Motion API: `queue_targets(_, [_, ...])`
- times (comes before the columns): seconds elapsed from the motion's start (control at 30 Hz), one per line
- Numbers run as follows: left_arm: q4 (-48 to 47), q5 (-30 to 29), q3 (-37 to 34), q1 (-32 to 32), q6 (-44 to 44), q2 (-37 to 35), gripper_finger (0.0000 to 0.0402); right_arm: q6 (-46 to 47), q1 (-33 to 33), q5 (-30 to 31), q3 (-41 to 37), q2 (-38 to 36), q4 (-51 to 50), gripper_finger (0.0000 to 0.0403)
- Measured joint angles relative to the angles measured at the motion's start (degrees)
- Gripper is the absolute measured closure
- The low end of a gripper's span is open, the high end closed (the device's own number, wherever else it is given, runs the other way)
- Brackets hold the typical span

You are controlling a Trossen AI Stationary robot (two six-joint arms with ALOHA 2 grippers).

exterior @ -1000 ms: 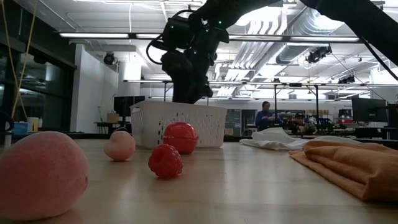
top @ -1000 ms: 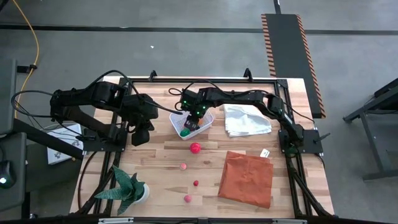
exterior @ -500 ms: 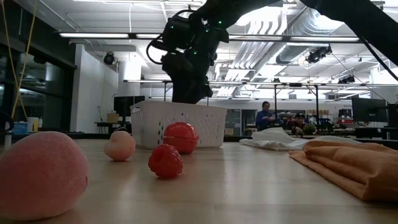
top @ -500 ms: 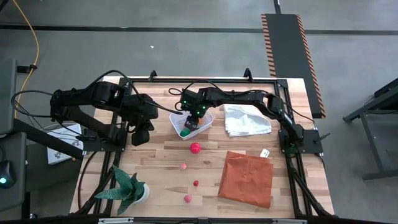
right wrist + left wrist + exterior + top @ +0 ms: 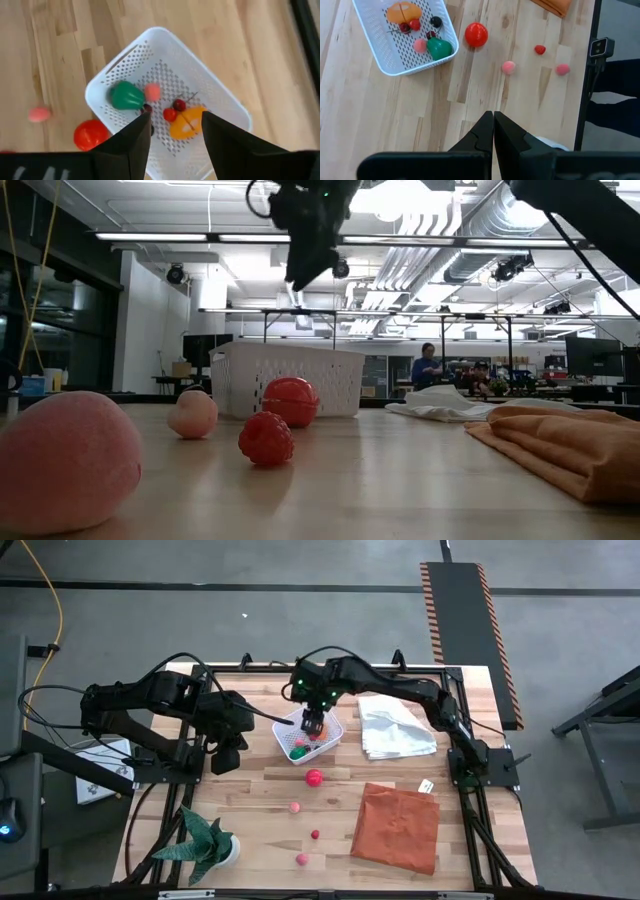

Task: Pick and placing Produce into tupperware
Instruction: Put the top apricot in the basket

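tub (image 5: 125,70): white perforated, on the surface (image 5: 260,810) mid-back
in tub: 1 green piece (image 5: 125,96), 1 orange piece (image 5: 186,124), 1 pink ball (image 5: 152,91), small red and dark bits, count unclear
loose: 4, big red ball (image 5: 314,778) beside the tub, 2 pink, 1 small red
cloths: 1 white (image 5: 397,732), 1 orange (image 5: 397,827)
right gripper (image 5: 172,132): above tub, jaws released, empty
left gripper (image 5: 493,131): left of tub, jaws clenched, empty

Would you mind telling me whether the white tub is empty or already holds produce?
Partly filled: the white tub holds a green piece, an orange piece and small red ones.
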Motion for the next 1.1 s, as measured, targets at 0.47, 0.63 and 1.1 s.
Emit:
queue_targets(0.47, [1.44, 0.00, -0.02, -0.01, 1.09, 0.00, 0.0399, 1.39, 0.38, 2.37, -6.53, -13.73, -4.66, 0.0235])
queue_targets(0.63, [3.04, 0.00, -0.02, 0.01, 1.18, 0.00, 0.0399, 1.42, 2.98, 2.77, -6.60, -16.48, -6.30, 0.0236])
queue_targets(1.1, [5.76, 0.67, -0.02, -0.01, 1.25, -0.02, 0.0399, 4.68, 12.70, 9.75, -6.58, -20.45, -10.09, 0.0236])
